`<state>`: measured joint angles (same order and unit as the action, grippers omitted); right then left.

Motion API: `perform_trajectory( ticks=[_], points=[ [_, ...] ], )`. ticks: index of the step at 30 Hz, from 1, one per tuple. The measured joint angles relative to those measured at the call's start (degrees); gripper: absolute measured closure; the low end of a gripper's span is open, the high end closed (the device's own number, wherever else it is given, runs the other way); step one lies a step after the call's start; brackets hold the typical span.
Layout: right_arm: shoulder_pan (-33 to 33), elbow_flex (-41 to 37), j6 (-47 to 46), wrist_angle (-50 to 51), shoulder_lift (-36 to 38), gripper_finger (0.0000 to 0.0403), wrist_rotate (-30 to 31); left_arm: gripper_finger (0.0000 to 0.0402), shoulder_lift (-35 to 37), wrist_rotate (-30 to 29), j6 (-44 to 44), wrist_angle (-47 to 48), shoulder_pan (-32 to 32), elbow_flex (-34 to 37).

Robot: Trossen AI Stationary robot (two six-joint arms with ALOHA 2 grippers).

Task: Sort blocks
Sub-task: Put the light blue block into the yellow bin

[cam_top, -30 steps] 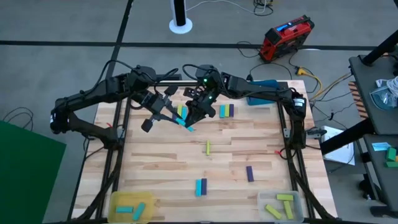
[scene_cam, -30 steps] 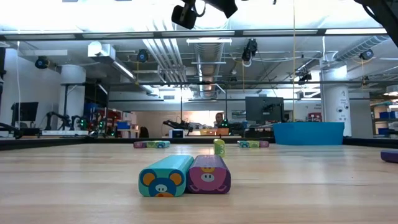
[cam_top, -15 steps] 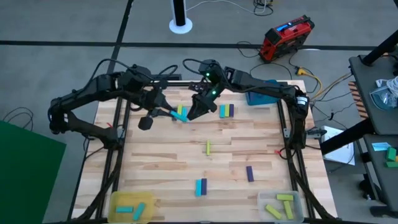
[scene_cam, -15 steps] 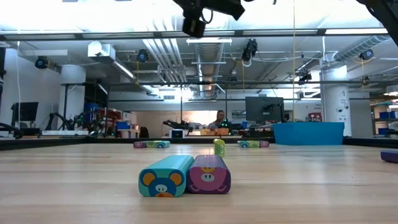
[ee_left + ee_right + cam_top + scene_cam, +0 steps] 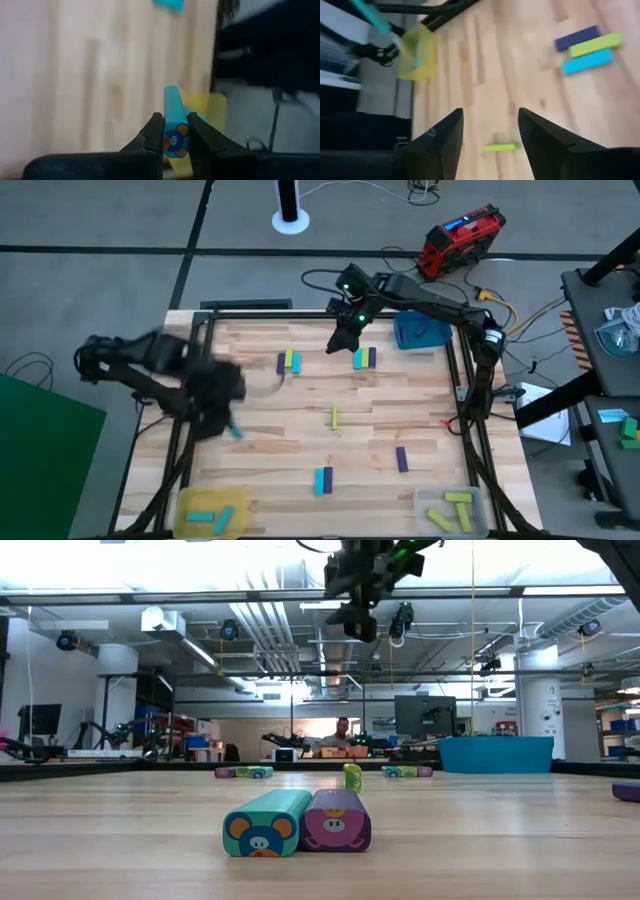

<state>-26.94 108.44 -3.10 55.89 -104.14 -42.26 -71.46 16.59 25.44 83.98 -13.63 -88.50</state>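
My left gripper (image 5: 175, 134) clamps a cyan block (image 5: 174, 120) over the table's (image 5: 400, 410) nine-o'clock edge. My right gripper (image 5: 487, 130), jaws apart and empty, hangs near twelve o'clock.

Two dark jointed arms; the right arm (image 5: 420, 292) shows green lights.

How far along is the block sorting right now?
Partly done. Cyan blocks lie in the yellow tray, green ones in the clear tray. In hand: the left end effector grips a cyan block. The right end effector is open. Left: loose blocks on the table.
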Motion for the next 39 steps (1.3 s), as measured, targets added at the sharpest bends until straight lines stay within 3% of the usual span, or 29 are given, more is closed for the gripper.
perform_trajectory(
  ticks=[7,11,15,22,33,39],
  points=[
    [0.04,-0.09,2.87,-0.55,-0.15,0.0247,1.38,0.0365,-2.02,-6.05,24.01,-8.72,-30.03,5.26],
    [0.04,-0.09,3.68,-1.39,-0.15,0.0256,1.4,0.0365,-4.2,-8.39,34.3,-10.11,-39.78,7.36],
    [0.04,-0.09,3.51,-2.61,-0.17,0.0264,1.43,0.0365,-6.19,-8.6,37.95,-12.96,-43.76,9.64],
    [0.04,-0.09,3.18,-3.09,-0.17,0.0271,1.47,0.0365,-9.8,-9.01,35.15,-14.51,-45.03,12.19],
    [0.04,-0.11,3.16,-4.34,-0.22,0.0259,1.51,0.0365,-15.65,-14.11,33.59,-15.18,-51.35,14.15],
    [0.04,-0.11,3.18,-4.36,-0.22,0.027,1.53,0.0365,-18.95,-16.2,37.69,-16.5,-55.3,14.2]
  ],
)
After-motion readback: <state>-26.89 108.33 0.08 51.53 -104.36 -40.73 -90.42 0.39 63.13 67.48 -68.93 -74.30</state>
